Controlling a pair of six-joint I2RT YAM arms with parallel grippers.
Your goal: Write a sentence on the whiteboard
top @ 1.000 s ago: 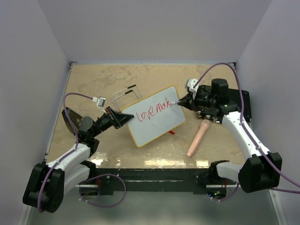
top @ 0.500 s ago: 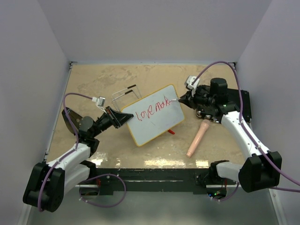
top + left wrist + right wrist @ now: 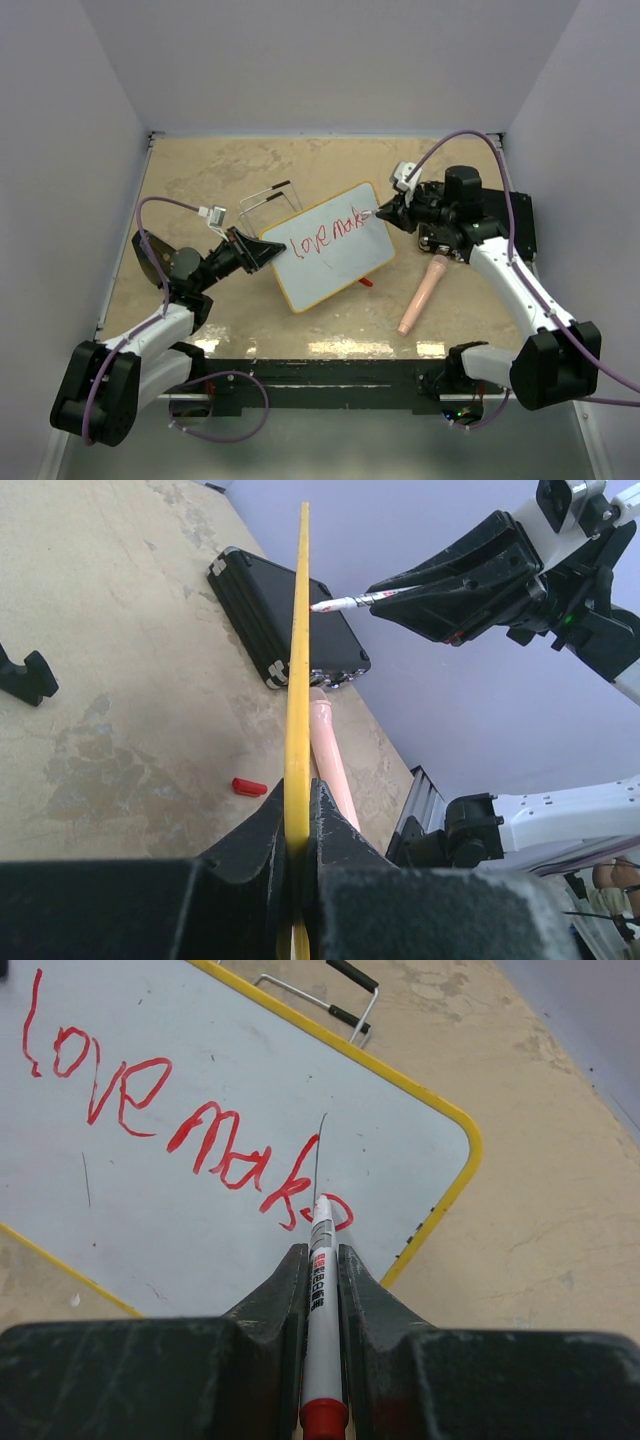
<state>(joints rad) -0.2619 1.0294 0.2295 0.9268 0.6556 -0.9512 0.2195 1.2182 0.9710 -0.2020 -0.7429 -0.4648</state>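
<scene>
**A:** What are the hands doing?

**B:** My right hand (image 3: 388, 213) is clamped on the marker (image 3: 321, 1235), with the barrel lying along the fingers so the tip leads. My left hand (image 3: 300, 795) is pinched shut on the upper left rim of the board (image 3: 335, 265).

**A:** Why grip the rim?

**B:** It props the board up, tilted off the desk (image 3: 200, 180) with its face turned to the pen. I judge it also braces the board against the strokes.

**A:** Where is the board?

**B:** It's at the centre of the overhead view. The sentence (image 3: 325, 235) reads "love mak" in red, plus a loop at the tip near the upper right corner. I can't tell whether the tip is touching. The white below leaves room for a second line.

**A:** Anything nearby?

**B:** There's a red cap (image 3: 367, 282) at the board's lower right edge, a pink stick (image 3: 421, 295) further right, and a black case (image 3: 255, 610) beyond. All of them are out of the pen's way.
</scene>
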